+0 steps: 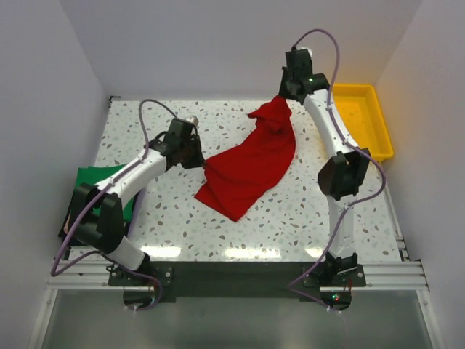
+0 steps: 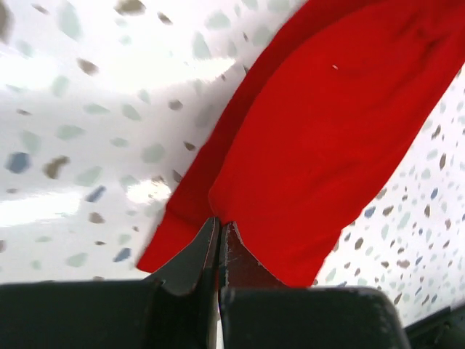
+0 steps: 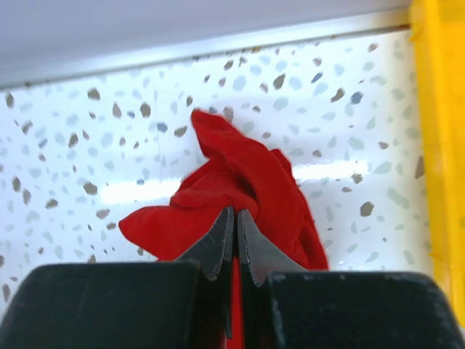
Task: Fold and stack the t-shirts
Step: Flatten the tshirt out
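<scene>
Green t-shirt [image 1: 94, 177] shows only overhead, red t-shirt [image 1: 251, 163] everywhere.

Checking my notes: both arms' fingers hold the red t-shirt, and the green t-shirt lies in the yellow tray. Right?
No: the top view shows the green t-shirt at the left edge of the table, not in the yellow tray. The left fingers and right fingers do hold the red t-shirt.
</scene>
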Action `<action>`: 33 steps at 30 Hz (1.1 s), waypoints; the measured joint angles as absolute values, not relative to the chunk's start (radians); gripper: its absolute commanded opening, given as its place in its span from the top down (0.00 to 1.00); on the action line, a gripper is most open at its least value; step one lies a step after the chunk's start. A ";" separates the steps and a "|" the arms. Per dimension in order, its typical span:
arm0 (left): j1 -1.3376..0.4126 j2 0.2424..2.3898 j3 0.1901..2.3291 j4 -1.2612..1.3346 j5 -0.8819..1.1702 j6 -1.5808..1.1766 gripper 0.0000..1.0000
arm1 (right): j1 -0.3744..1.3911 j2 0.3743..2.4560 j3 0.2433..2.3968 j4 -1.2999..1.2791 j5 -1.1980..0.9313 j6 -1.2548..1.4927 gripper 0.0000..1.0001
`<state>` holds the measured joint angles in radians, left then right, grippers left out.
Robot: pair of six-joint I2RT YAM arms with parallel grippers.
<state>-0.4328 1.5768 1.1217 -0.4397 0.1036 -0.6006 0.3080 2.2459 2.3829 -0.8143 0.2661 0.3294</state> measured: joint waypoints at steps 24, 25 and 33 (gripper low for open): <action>-0.102 1.388 1.316 -0.616 -0.026 -0.539 1.00 | 0.156 1.863 2.122 -0.728 0.239 0.402 1.00; -0.102 1.375 1.310 -0.614 -0.027 -0.540 1.00 | 0.156 1.869 2.130 -0.721 0.229 0.402 1.00; -0.102 1.377 1.258 -0.593 -0.026 -0.567 1.00 | 0.155 2.217 2.489 -0.628 0.100 0.413 0.55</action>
